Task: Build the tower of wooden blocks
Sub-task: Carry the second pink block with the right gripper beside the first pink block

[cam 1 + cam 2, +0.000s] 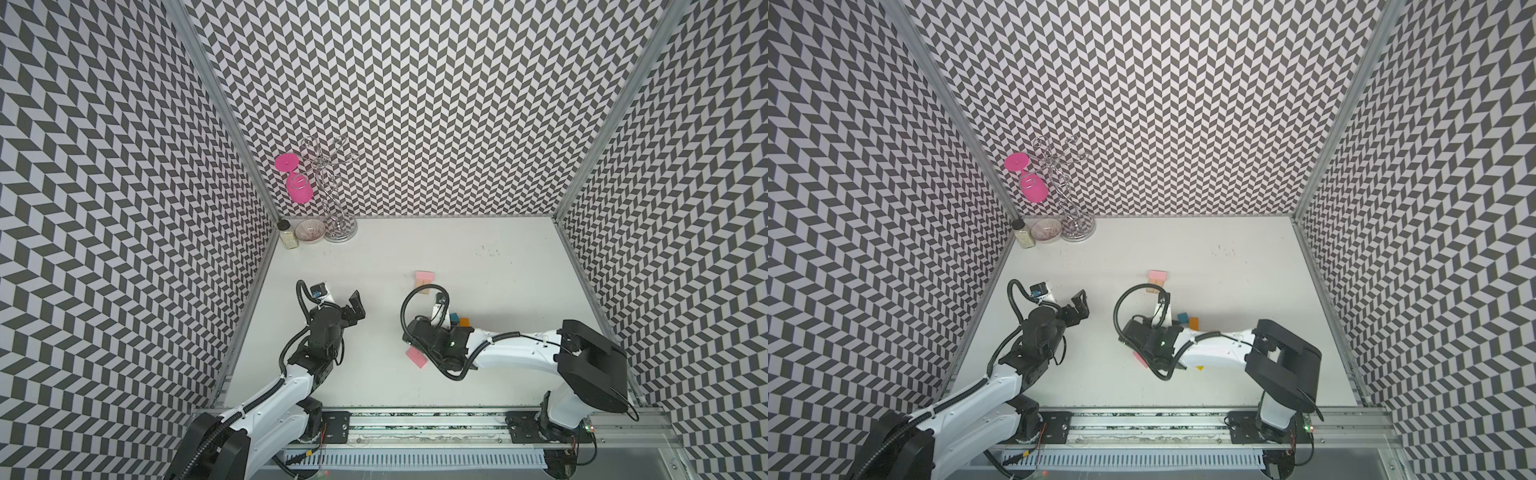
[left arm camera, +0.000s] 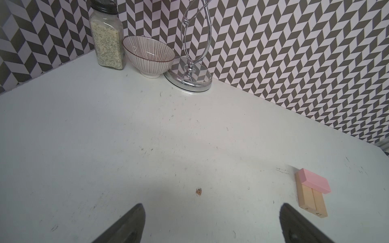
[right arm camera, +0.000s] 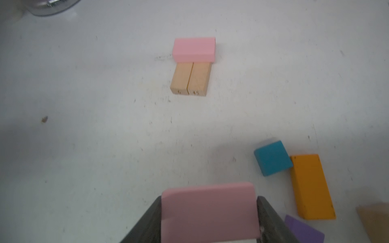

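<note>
The white bench (image 1: 498,257) carries everything. Its biggest item, a chrome stand (image 2: 190,81), stands well ahead of the left fingers (image 2: 126,227), with a striped bowl (image 2: 149,56) and a spice jar (image 2: 107,37) just beside it.

The left fingers are spread wide with nothing between them, over bare bench. The right fingers (image 3: 271,218) are closed onto the held pink slab (image 3: 210,212), one finger pressed against each side. Whether that slab touches the bench cannot be told; in both top views the fingers are hidden under the wrist.

The tower (image 1: 424,284) stands straight ahead of the right fingers, well apart from them, and ahead and to the robot's right of the left fingers. It is two tan bars (image 3: 190,79) lying flat and touching side by side, with the far pink slab (image 3: 193,49) laid crosswise on the end farthest from the right fingers.

An orange slab (image 3: 311,187) lies flat near the right fingers, on the robot's right of them. A teal cube (image 3: 272,157) touches its far corner. A purple block (image 3: 303,231) lies just beside the right fingers on that same side. A sliver of a yellow piece (image 1: 1200,368) shows under the right arm in a top view.
</note>
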`<state>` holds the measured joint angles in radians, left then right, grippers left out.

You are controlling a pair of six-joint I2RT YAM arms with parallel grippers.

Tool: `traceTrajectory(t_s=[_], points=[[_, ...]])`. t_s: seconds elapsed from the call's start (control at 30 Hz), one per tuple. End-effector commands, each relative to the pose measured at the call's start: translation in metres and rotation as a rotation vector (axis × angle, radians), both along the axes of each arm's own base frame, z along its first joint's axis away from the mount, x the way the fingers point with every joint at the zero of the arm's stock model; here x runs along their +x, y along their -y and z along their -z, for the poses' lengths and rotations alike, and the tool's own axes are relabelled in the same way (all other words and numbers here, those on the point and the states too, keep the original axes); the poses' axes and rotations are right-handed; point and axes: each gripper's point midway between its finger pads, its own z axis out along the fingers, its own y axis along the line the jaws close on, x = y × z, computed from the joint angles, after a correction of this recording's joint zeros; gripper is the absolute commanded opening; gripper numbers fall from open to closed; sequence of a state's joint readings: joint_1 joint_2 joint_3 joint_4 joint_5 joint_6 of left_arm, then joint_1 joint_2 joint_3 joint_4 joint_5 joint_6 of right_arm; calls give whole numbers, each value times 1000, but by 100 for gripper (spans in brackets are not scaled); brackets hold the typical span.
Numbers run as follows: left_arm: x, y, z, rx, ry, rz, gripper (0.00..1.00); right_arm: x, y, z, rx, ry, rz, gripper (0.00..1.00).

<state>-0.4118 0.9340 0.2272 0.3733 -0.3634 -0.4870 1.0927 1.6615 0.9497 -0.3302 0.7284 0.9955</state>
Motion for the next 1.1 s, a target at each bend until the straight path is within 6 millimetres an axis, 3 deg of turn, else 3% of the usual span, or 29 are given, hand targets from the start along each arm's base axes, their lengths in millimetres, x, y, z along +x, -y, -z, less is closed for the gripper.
traceTrajectory(t_s=[0.0,0.2,0.5,0.73,1.07], points=[[0,-1,-3,-4,19,0,100,30,-12,-26,69,69,-27,50],[1,-1,-4,1,21,-5,100,68,-27,-31,66,70,-2,50],[1,-1,-3,1,20,-3,100,109,-41,-24,82,58,21,50],[1,-1,-4,3,22,-5,100,130,-43,-16,63,41,35,50],[2,-1,-4,6,22,-4,100,147,-40,12,36,-13,40,53]])
